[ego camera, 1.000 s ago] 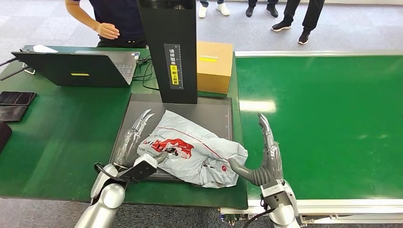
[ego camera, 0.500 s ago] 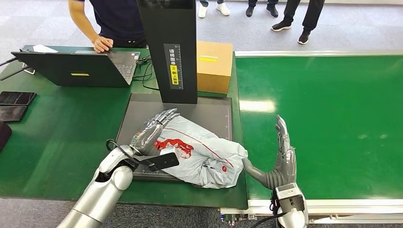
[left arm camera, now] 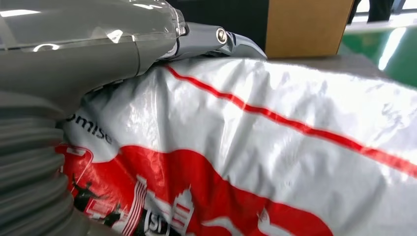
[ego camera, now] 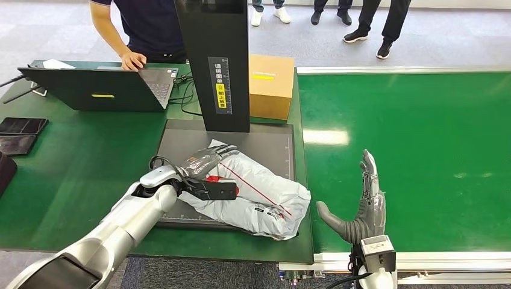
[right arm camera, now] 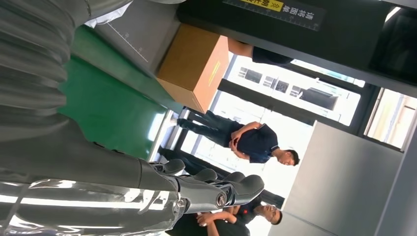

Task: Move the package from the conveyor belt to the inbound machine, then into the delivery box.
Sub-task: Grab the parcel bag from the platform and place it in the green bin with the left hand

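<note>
The package [ego camera: 259,192], a grey plastic mailer with red print, lies on the dark scan plate [ego camera: 265,141] of the inbound machine, below its black column [ego camera: 214,60]. My left hand [ego camera: 206,161] rests on top of the package's left end with its fingers laid out flat over the plastic. In the left wrist view the left hand [left arm camera: 98,44] lies against the package [left arm camera: 275,162]. My right hand [ego camera: 364,208] stands upright and open at the near edge of the green conveyor belt [ego camera: 422,150], a short way right of the package and not touching it.
A cardboard box [ego camera: 271,84] stands behind the plate, beside the column. A laptop [ego camera: 96,87] sits at the back left with a person's hand [ego camera: 132,60] on it. Dark phones [ego camera: 21,125] lie at the table's left edge. People stand beyond the belt.
My left hand has swung from beside the package onto its top. My right hand has drawn away to the right from the package's right end.
</note>
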